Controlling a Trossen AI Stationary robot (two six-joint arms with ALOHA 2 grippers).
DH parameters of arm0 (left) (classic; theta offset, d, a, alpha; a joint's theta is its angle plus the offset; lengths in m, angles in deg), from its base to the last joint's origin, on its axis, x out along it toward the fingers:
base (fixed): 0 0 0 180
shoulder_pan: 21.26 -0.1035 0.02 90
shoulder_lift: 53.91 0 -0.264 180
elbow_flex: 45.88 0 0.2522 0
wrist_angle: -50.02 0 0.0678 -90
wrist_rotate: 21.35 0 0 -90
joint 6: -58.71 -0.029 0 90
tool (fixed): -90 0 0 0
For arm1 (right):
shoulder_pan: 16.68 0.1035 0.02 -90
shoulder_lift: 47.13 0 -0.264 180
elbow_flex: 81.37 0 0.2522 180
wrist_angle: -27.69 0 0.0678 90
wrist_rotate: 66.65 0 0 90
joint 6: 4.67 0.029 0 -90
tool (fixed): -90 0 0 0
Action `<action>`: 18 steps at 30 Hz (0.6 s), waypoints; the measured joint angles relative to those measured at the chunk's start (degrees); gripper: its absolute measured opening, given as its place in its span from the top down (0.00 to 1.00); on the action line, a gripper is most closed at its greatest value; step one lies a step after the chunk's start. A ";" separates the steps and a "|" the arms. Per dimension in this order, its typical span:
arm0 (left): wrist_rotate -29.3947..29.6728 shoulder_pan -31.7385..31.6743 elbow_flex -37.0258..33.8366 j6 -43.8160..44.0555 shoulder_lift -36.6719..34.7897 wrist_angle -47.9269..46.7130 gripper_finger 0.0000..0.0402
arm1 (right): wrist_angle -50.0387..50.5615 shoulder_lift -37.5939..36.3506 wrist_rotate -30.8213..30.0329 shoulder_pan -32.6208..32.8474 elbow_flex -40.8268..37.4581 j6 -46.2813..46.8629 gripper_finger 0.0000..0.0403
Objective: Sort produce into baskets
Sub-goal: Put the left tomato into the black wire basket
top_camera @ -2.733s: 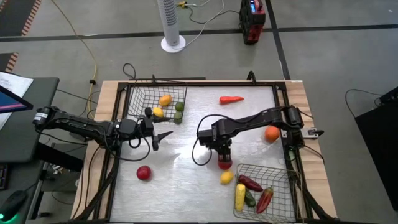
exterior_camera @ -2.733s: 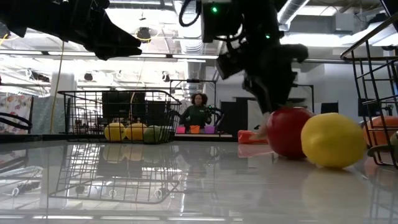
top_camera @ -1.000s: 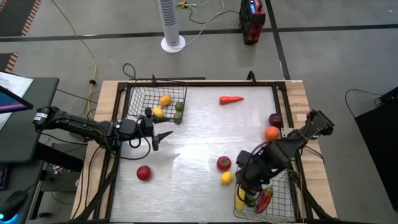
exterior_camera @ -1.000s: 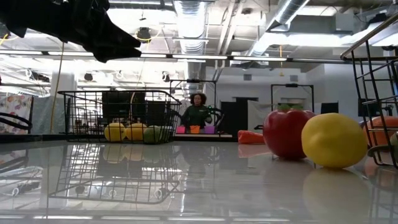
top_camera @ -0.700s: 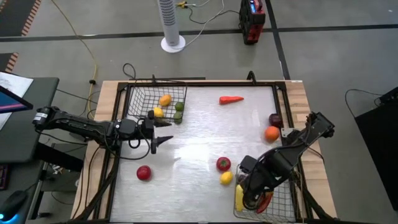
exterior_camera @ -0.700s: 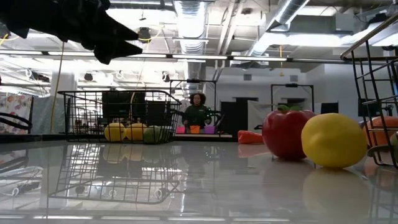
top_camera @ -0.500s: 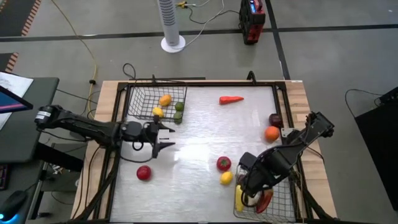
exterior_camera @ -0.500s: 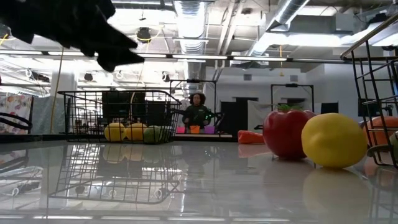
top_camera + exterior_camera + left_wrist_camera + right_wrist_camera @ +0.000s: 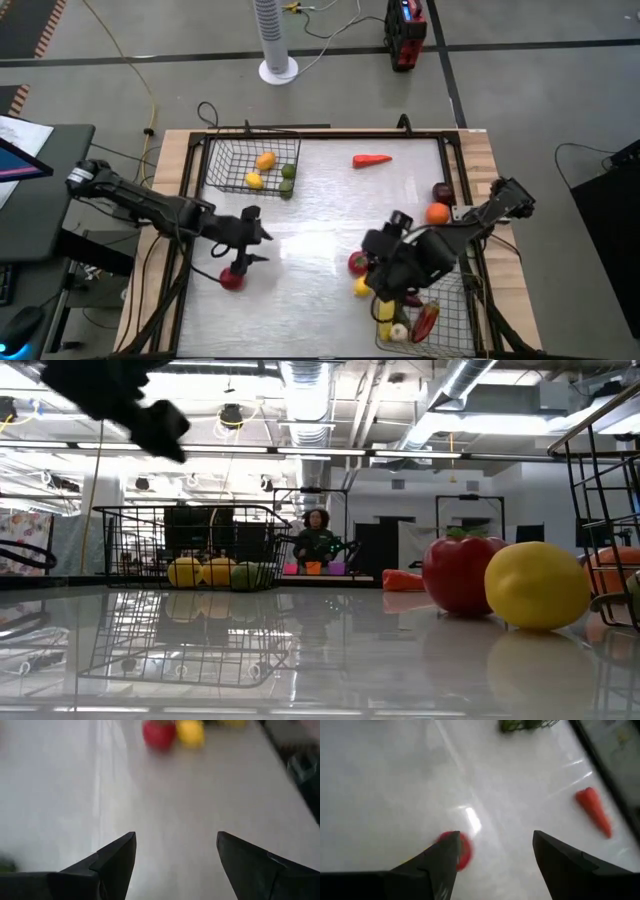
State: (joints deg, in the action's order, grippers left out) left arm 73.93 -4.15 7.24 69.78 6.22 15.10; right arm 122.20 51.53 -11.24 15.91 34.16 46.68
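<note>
A: Where is the left gripper?

B: Well above the near left part of the table, over a red round fruit. Its fingers are spread wide with nothing between them, as the left wrist view shows.

A: And the right gripper?

B: It sits at the edge of the near-right basket, next to a red tomato and a yellow lemon. Its fingers are parted and empty too. The right wrist view looks across the table at the tomato and, farther off, a carrot.

A: What is already in the baskets?

B: The far-left basket holds two yellow fruits and two green ones, all toward its right side. The near-right basket holds a long yellow piece, a red pepper and something white that may be the garlic, though it is small from above.

A: What lies loose on the table?

B: The carrot lies near the far edge. An orange and a dark purple piece sit close together by the right edge. The tomato and lemon are just beside each other, outside the near-right basket.

A: Anything beyond the table?

B: In the low view a person sits in the room behind.
</note>
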 joint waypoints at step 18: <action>-6.94 9.64 9.95 25.58 13.19 -26.26 0.20 | -20.86 -0.15 -14.42 -16.00 -11.31 -36.22 0.32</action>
State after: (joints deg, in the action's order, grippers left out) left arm 66.99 5.49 17.19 95.36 19.41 -11.16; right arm 101.33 51.39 -25.66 -0.09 22.85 10.46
